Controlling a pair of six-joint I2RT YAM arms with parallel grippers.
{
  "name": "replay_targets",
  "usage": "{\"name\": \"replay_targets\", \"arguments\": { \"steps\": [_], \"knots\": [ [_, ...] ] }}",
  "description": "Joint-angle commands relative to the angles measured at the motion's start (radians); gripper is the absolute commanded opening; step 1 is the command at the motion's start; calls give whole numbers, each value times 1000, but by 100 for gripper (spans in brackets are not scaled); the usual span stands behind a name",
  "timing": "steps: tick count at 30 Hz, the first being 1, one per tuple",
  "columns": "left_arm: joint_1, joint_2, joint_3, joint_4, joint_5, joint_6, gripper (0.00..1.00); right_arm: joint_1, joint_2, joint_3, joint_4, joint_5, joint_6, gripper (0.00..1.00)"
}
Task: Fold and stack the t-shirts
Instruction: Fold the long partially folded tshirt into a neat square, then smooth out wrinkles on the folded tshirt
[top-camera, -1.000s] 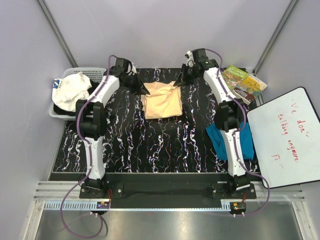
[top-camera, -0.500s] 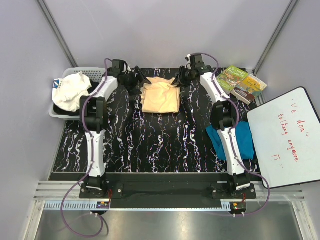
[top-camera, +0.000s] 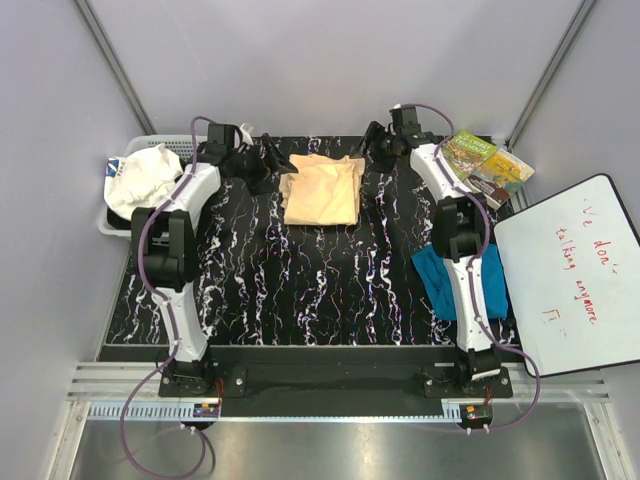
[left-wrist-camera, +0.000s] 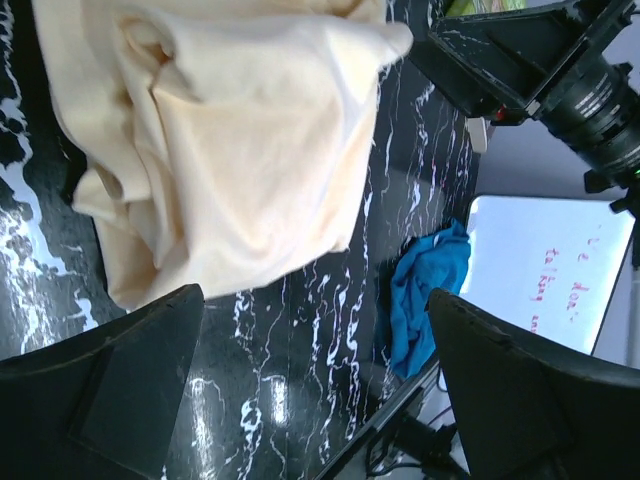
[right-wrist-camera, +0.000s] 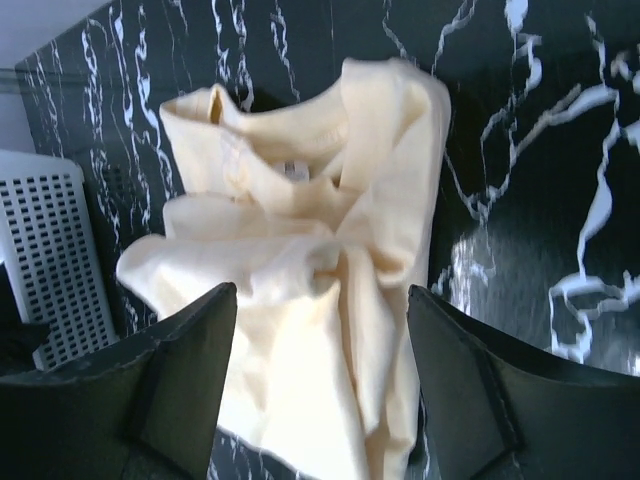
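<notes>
- The peach-yellow t-shirt (top-camera: 322, 189) is plain and pale all over.
- The teal-blue t-shirt (top-camera: 436, 282) is plain too.
- The table (top-camera: 300, 270) is black with thin white marble-like veins.
- The basket (top-camera: 185, 143) is light grey with a grid of small holes, and the cloth (top-camera: 145, 180) in it is white.
- The books (top-camera: 487, 166) have green and yellow covers.
- The whiteboard (top-camera: 565, 275) is white with red handwriting.
- The left arm (top-camera: 195, 185) and right arm (top-camera: 428, 170) are white with black joints, and the cables (top-camera: 121, 425) are purple.

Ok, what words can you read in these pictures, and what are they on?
"We don't talking anymore": red handwriting on the whiteboard, first word unclear.
Covers of the books: too small to read.
Neck label in the peach t-shirt: blurred.
</notes>
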Motion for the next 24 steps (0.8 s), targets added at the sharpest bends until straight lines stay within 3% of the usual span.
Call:
{"name": "replay_targets", "arguments": {
  "steps": [1, 7, 17, 20, 21, 22, 23, 24],
  "knots": [
    [-9, -34, -59, 12, -22, 85, 99, 4, -228, -150, 36, 9, -31, 77],
    [-16, 94, 15, -8, -48, 71, 99, 4, -277, -355, 33, -69, -40, 77],
    [-43, 273, 206, -25, -41, 46, 99, 11, -207, -415, 36, -180, 6, 77],
    [-56, 333, 289, -24, -13, 34, 74, 26, -164, -391, 39, -206, 7, 77],
    [-58, 360, 307, -24, 4, 24, 60, 38, -135, -380, 39, -216, 7, 77],
    [-64, 371, 323, -24, 10, 20, 37, 49, -118, -354, 38, -242, 9, 76],
    [-64, 387, 340, -24, 19, 14, 22, 57, -103, -340, 33, -253, 3, 73],
    [-66, 390, 343, -24, 24, 7, 12, 72, -72, -324, 21, -261, -2, 63]
  ]
}}
